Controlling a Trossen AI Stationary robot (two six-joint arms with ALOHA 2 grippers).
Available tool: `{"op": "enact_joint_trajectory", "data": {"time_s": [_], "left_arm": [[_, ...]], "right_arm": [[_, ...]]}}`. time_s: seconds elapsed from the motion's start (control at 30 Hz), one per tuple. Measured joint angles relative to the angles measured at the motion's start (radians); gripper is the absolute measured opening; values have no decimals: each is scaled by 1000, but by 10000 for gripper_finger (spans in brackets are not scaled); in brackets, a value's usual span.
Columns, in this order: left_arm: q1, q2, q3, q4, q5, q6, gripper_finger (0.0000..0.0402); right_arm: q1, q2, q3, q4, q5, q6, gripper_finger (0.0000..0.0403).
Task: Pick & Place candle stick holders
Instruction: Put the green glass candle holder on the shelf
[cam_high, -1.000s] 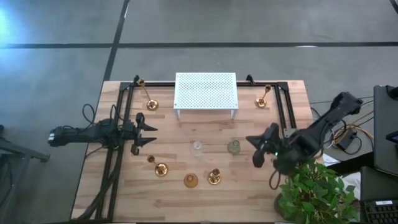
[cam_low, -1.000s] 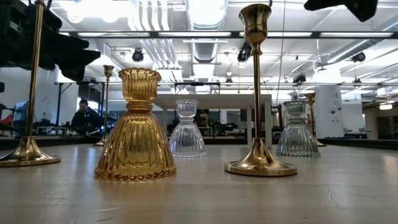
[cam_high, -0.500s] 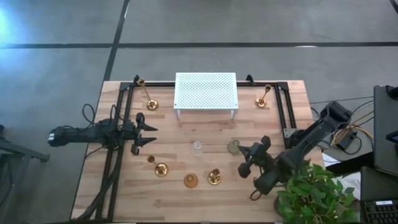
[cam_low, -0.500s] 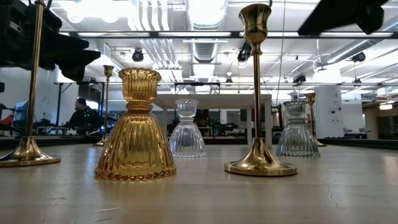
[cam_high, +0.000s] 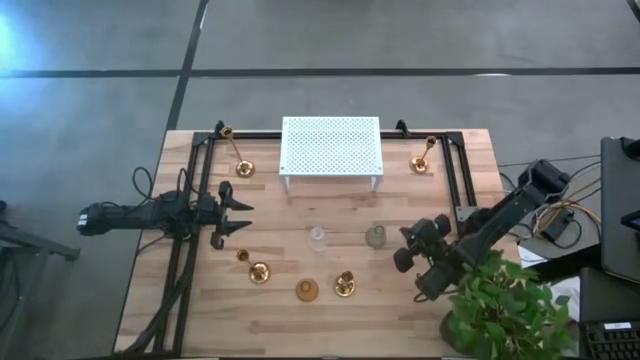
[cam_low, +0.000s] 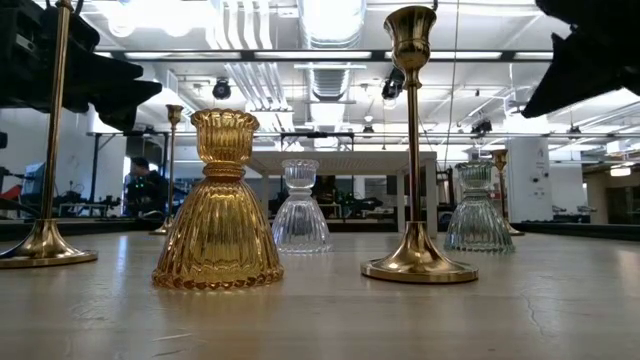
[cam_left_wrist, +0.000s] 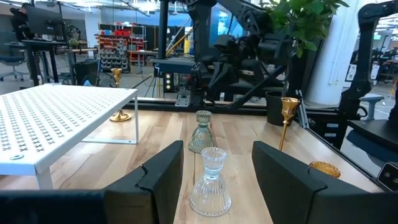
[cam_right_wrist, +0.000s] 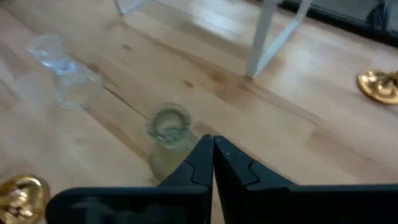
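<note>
above the right side of the table (cam_high: 200, 310), the right gripper (cam_high: 411, 249) hangs with its fingers pressed together and nothing between them, just beside the grey-green glass holder (cam_high: 376, 236), which looks like its likely target; in its wrist view the closed tips point straight at that holder. beside it stands the clear glass holder (cam_high: 318, 238). nearer the front edge sit an amber glass holder (cam_high: 307, 290) and two brass candlesticks, the right brass stick (cam_high: 344, 285) and the left brass stick (cam_high: 256, 269). two more brass sticks stand at the far corners, the far-left stick (cam_high: 240, 162) and the far-right stick (cam_high: 422, 160), flanking the white perforated rack (cam_high: 331, 146), whose top carries nothing. at the left edge the left gripper (cam_high: 235, 212) waits with fingers apart, empty, facing the clear glass holder. every holder stands upright on bare wood, spread apart, probably so each can be taken singly. no tray or bin is in view.
</note>
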Motion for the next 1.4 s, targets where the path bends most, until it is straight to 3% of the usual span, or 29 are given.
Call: {"op": "enact_joint_trajectory", "data": {"time_s": [0.17,0.27,0.57,0.8,1.03,1.2,1.4], "left_arm": [[0,0,0,0,0,0,197],[0,0,0,0,0,0,197],[0,1,0,0,0,0,197],[0,1,0,0,0,0,197],[0,2,0,0,0,0,197],[0,6,0,0,0,0,197],[0,9,0,0,0,0,197]], "right_arm": [[-27,-146,-95,62,-4,-139,8],[-42,-261,-161,138,-67,-252,8],[-203,-491,-331,424,-143,-614,8],[-314,-512,-484,662,-361,-845,8],[-329,-506,-636,956,-398,-888,8],[-328,-481,-676,1023,-426,-902,8],[-331,-426,-656,1070,-449,-1029,10]]}}
